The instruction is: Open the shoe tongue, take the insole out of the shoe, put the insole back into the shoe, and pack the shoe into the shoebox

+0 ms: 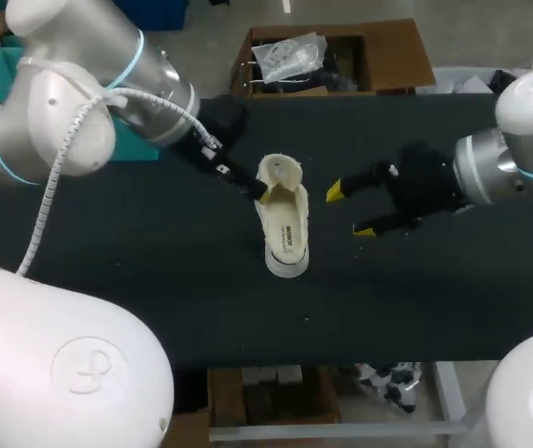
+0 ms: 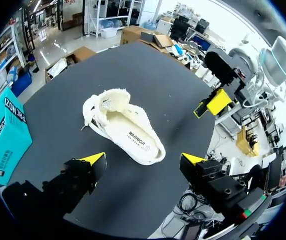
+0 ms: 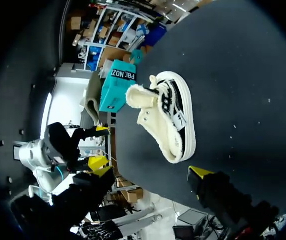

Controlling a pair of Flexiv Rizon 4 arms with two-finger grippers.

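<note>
A cream-white shoe (image 1: 284,222) lies mid-table with its heel toward the front edge. Its fleecy tongue (image 1: 279,172) is folded back at the far end, and the printed insole (image 2: 135,140) shows inside. My left gripper (image 1: 253,185) is open at the shoe's far left, close to the tongue; in the left wrist view (image 2: 143,160) the shoe lies just ahead of its fingers. My right gripper (image 1: 350,211) stands open a little to the shoe's right, holding nothing; the shoe (image 3: 167,117) is ahead of it (image 3: 149,168). The teal shoebox (image 2: 6,134) sits at the table's left, partly hidden behind my left arm (image 1: 141,142).
The shoe rests on a black table top (image 1: 154,280). The table's front edge (image 1: 341,362) runs along the near side. My left arm's bulky links (image 1: 70,103) hang over the table's left rear.
</note>
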